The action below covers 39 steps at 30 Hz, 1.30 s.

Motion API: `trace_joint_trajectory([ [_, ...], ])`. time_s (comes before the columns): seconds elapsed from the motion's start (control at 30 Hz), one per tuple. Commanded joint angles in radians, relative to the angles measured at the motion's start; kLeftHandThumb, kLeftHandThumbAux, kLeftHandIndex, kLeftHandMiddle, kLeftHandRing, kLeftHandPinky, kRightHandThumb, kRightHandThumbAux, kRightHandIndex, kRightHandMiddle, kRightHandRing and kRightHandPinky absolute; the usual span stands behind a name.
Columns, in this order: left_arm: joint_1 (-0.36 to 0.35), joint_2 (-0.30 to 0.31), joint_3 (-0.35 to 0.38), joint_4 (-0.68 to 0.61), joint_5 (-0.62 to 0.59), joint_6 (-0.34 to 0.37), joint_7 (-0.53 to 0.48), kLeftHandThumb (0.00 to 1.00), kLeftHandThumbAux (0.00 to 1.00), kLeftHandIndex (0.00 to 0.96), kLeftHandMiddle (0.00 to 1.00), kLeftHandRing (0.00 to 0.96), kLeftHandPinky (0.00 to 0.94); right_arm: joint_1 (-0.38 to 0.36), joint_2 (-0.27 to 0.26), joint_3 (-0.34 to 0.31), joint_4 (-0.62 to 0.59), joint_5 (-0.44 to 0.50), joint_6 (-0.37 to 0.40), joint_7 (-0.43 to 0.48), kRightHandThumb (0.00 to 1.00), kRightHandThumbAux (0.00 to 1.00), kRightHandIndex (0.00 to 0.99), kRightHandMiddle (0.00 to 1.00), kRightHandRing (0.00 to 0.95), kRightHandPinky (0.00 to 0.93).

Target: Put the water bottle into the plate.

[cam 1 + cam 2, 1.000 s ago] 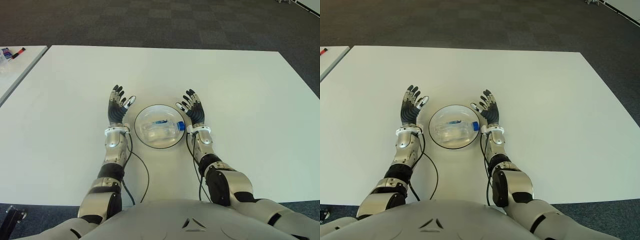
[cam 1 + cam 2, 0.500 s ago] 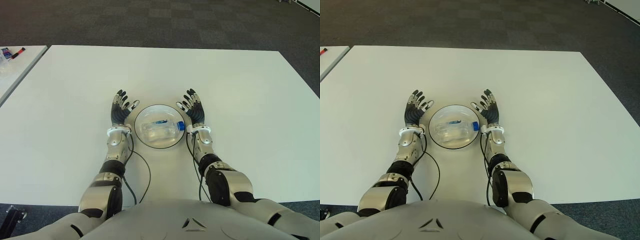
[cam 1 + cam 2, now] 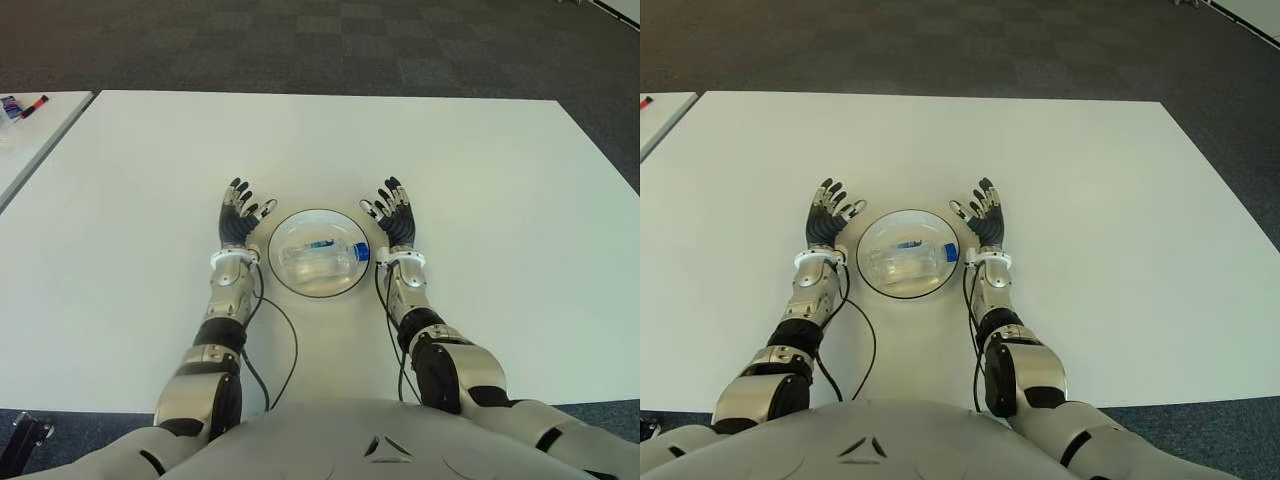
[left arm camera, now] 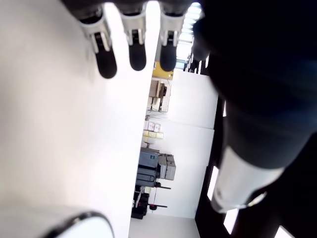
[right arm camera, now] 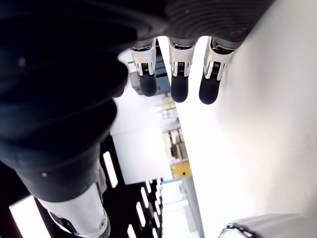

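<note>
Both hands were spread and empty: left hand [image 3: 238,217] and right hand [image 3: 394,219] flanked the plate [image 3: 283,272]. Water bottle [image 3: 322,257] lay inside it. Best to retract straight outward, clear of the rim.

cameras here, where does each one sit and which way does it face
Left eye view: on the head, looking down at the table; both arms, water bottle in the plate.
Right eye view: same scene, slightly shifted.
Left wrist view: close on the open left hand.
Right wrist view: close on the open right hand.
Both wrist views catch the plate's rim.
</note>
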Motion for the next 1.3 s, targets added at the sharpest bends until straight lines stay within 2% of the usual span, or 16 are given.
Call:
trace_joint_trajectory([
  [0.03, 0.042, -0.013, -0.004, -0.021, 0.007, 0.068, 0.018, 0.0, 0.892, 0.076, 0.116, 0.12, 0.159, 0.032, 0.002, -0.005, -0.007, 0.011, -0.006, 0.002, 0.048, 0.856, 0.098, 0.1, 0.097, 0.148],
  [0.27, 0.062, -0.026, -0.01, -0.077, 0.011, 0.108, 0.026, 0.0, 0.883, 0.083, 0.11, 0.114, 0.156, 0.038, 0.011, -0.003, -0.033, 0.017, -0.019, 0.0, 0.046, 0.828, 0.108, 0.111, 0.107, 0.155],
  [0.7, 0.129, -0.064, -0.012, -0.231, 0.001, 0.164, 0.026, 0.0, 0.893, 0.119, 0.138, 0.135, 0.174, 0.045, 0.001, 0.006, -0.056, 0.011, 0.006, -0.007, 0.045, 0.807, 0.111, 0.112, 0.105, 0.152],
  [0.93, 0.144, -0.071, -0.011, -0.255, 0.002, 0.153, 0.027, 0.0, 0.91, 0.129, 0.145, 0.143, 0.181, 0.052, -0.005, 0.013, -0.058, 0.002, 0.019, -0.01, 0.046, 0.795, 0.109, 0.113, 0.105, 0.149],
  [1.3, 0.174, -0.083, -0.022, -0.29, 0.014, 0.099, 0.046, 0.0, 0.952, 0.15, 0.175, 0.17, 0.201, 0.054, -0.003, 0.02, -0.05, 0.002, 0.075, -0.015, 0.045, 0.78, 0.1, 0.111, 0.104, 0.152],
])
